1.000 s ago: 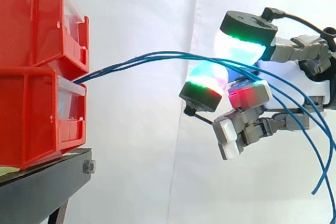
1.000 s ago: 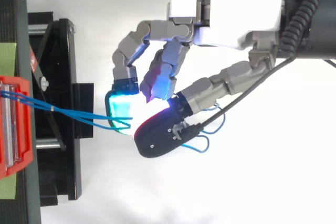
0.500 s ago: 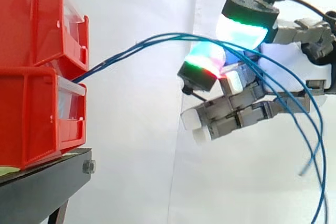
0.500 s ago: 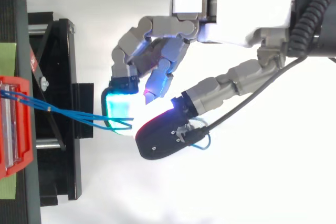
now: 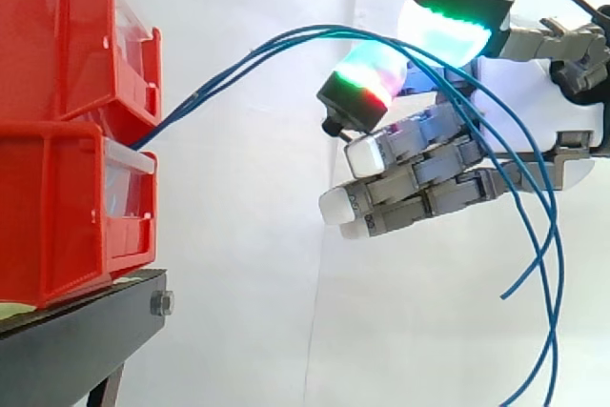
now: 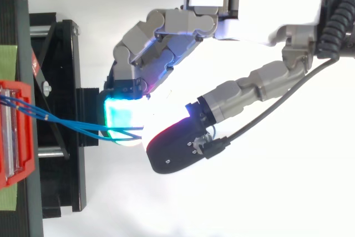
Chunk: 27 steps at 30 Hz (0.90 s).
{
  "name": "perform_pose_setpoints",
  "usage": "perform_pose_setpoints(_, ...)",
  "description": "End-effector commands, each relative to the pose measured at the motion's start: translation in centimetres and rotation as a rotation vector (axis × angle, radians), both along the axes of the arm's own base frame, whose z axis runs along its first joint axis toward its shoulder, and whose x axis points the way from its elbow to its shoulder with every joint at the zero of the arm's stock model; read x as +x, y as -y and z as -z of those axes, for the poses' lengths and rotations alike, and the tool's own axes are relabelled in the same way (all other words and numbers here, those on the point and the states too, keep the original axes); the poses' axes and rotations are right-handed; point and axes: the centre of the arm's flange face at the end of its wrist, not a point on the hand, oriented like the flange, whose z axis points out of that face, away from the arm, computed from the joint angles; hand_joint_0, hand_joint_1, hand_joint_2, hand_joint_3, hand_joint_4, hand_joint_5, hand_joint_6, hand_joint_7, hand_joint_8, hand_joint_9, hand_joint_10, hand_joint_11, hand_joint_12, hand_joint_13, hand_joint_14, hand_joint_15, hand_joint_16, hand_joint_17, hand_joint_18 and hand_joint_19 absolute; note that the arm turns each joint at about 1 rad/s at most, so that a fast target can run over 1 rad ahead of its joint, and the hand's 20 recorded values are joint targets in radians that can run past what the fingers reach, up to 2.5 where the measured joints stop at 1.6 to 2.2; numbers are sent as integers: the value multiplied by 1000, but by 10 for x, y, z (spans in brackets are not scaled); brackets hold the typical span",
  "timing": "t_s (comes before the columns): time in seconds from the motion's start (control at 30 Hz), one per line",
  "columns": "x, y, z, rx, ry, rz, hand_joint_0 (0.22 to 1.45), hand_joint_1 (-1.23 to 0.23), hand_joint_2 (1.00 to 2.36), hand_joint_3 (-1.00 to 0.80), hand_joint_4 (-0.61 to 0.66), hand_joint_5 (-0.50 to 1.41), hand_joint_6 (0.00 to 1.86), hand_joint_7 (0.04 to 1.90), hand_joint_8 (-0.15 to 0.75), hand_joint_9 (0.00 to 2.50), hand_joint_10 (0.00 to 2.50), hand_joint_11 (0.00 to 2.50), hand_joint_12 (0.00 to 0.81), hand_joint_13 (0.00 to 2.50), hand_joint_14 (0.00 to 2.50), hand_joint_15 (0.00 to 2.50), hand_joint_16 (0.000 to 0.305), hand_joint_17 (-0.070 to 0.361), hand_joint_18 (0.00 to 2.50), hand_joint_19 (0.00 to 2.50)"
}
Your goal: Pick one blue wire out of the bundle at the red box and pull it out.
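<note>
The blue wires (image 5: 195, 97) leave the gap between the upper red bin (image 5: 57, 35) and the lower red bin (image 5: 57, 207), which sit stacked on the black stand (image 5: 76, 331). They climb in a loose arc to the right and run into the hand (image 5: 572, 131), then droop past its palm with their free ends hanging in the air. Two glowing fingers (image 5: 448, 30) are pinched on the strands at the top of the arc. The others reach out straight beneath, holding nothing. I cannot tell how many strands sit in the pinch (in the top view they merge at the cyan pad).

The wires look thin, light and limp, with a smooth jacket that may slip. A firm pinch on a single strand, at a spot where the strands lie apart, seems the best hold. A steady pull seems wise, since a neighbouring strand could drag along.
</note>
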Motion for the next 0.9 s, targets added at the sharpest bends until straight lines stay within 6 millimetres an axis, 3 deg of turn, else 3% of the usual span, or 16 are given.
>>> perform_pose_setpoints(0.0, 0, 0, 0, -3, -1, 0, 588, -847, 1007, -81, 27, -73, 861, 938, 276, 788, 12, 314, 410, 534, 11, 270, 72, 161, 193, 241)
perform_pose_setpoints(0.23, 0, 0, 1, -7, -2, 0, 597, -832, 1010, -104, 45, -81, 872, 912, 281, 1004, 20, 509, 401, 784, 18, 422, 68, 152, 495, 408)
perform_pose_setpoints(0.37, 0, 0, 1, -12, -7, 2, 590, -773, 1010, -163, 101, -85, 875, 899, 286, 1125, 21, 597, 405, 815, 17, 435, 67, 152, 500, 415)
perform_pose_setpoints(0.63, -6, 2, 6, -37, -58, 16, 590, -703, 1010, -243, 146, -83, 873, 918, 272, 1136, 22, 603, 394, 774, 18, 446, 65, 147, 437, 422)
perform_pose_setpoints(0.87, -6, 3, 7, -47, -60, 19, 602, -821, 1011, -296, 159, -90, 868, 943, 249, 1074, 25, 623, 367, 726, 20, 464, 59, 133, 380, 417)
